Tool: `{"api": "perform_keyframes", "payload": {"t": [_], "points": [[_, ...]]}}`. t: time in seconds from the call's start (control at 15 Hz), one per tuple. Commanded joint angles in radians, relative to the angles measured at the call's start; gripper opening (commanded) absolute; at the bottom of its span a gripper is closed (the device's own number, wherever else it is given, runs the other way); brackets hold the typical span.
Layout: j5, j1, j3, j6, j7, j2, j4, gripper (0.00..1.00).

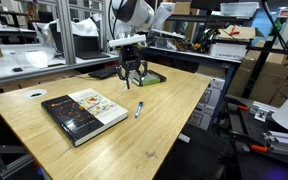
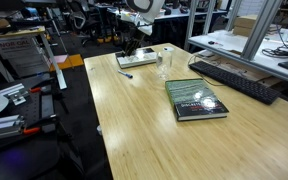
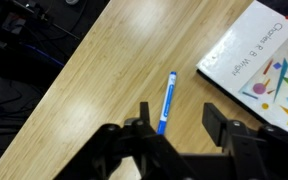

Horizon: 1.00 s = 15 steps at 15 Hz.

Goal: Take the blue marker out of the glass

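**Marker out on the surface, gripper empty: what could go wrong next**

Read across an exterior view, left to right.

- Gripper (image 2: 129,45): hangs over the surface, above bare wood near the marker, beside a thick book. The wrist view shows the jaws parted with nothing between them.
- Blue marker (image 2: 125,76): lies flat on bare wood, a little in from the far edge and just nearer than that book. It is not in the glass.
- Glass (image 2: 164,65): upright between the two books and apart from the marker. It looks empty, but it is too small to be sure.
- Other book: flat along the side edge, nearer than the glass, well apart from the rest.

Judgement: the task looks done, or all but done.

Risks:
1. The marker is round and lies loose. In the wrist view it sits beneath the gripper, so a low pass or a brush from a finger would likely roll it, perhaps toward an edge.
2. The glass is probably light, though it stands well in from the corner. A sideways swing of the arm could tip it.
3. A straight descent here would press the marker into the wood.
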Motion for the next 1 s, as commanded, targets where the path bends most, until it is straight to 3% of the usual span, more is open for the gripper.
{"api": "perform_keyframes", "payload": {"t": [0.0,0.07,0.2,0.93], "points": [[0.016,-0.018,-0.002,-0.047,-0.054,-0.013,0.020,0.88],[0.019,-0.026,-0.004,-0.054,-0.068,-0.022,0.021,0.95],[0.026,-0.044,-0.012,-0.061,-0.096,-0.049,0.018,1.00],[-0.046,-0.011,-0.095,0.259,-0.012,-0.331,-0.209,1.00]]}}
